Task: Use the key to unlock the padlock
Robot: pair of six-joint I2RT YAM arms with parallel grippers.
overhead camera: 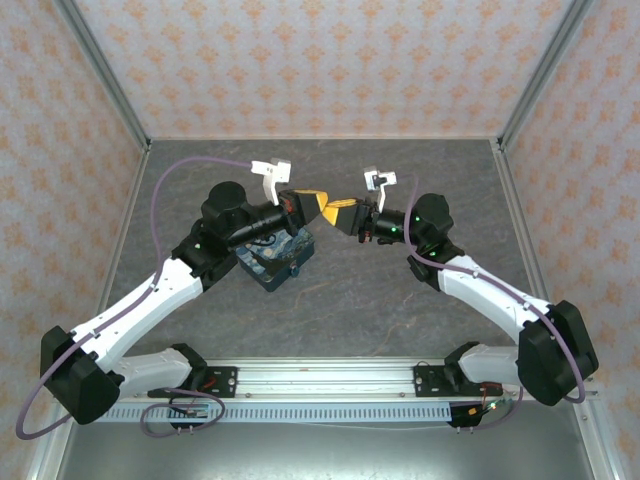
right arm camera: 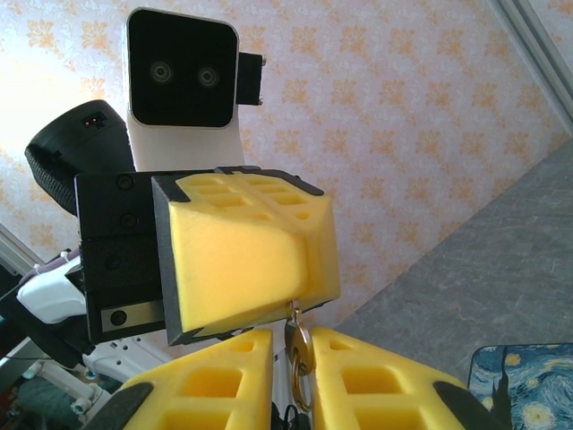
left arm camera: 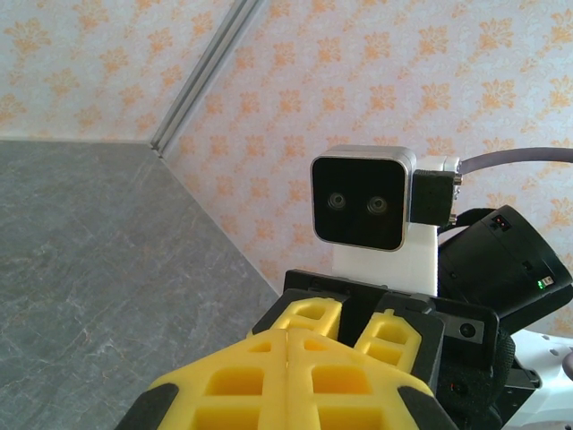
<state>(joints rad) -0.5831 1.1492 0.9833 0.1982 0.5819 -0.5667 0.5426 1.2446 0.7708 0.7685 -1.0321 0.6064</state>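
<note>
Left pincer (overhead camera: 318, 206) and right pincer (overhead camera: 340, 214) meet tip to tip in the air above the counter (overhead camera: 400, 290). The left one is closed pad to pad, and the right one's fingers stand narrowly apart around a small metal key ring (right arm camera: 300, 345) that hangs just under the left tip; I cannot tell whether either one clamps it. A tiny dark speck at the near-right edge of the painted box (overhead camera: 262, 262) may be the padlock (overhead camera: 295, 270). It lies well below the pincers, toward the left arm, so the key must come down to it.
</note>
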